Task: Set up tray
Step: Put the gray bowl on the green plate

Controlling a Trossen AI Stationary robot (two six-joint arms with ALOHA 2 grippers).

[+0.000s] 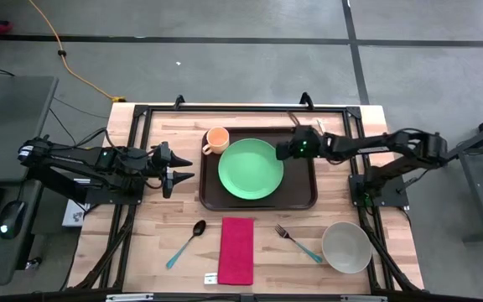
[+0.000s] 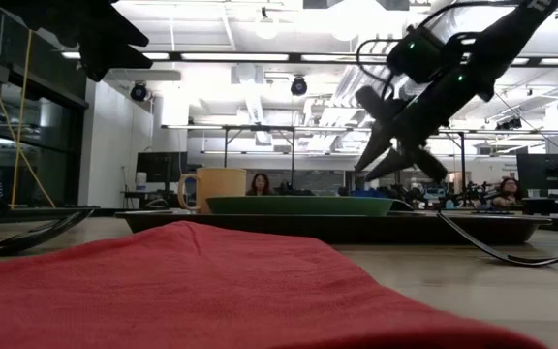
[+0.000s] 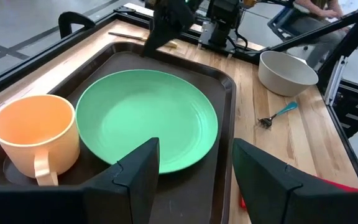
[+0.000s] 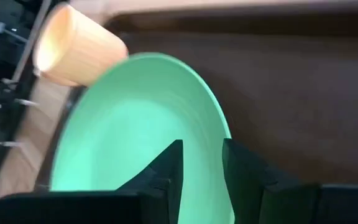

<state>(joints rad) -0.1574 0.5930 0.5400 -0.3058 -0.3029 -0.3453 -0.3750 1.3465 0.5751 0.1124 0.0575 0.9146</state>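
Observation:
The dark brown tray (image 1: 307,195) lies at the table's middle, toward its far side. On it rest a green plate (image 1: 251,168) and, in its far-left corner, an orange cup (image 1: 216,140). My right gripper (image 1: 282,151) hangs open just above the plate's right rim (image 4: 219,134), its fingers slanting down; in the low view the right gripper (image 2: 395,173) stands clear of the plate (image 2: 298,206). My left gripper (image 1: 183,170) waits open to the left of the tray, level, pointing at the plate (image 3: 146,118) and the cup (image 3: 36,134).
On the bare wood near the tray's near side lie a spoon (image 1: 189,242), a red napkin (image 1: 236,249), a fork (image 1: 298,243) and a grey bowl (image 1: 347,247). A black frame (image 1: 225,108) runs along the table's far edge and sides.

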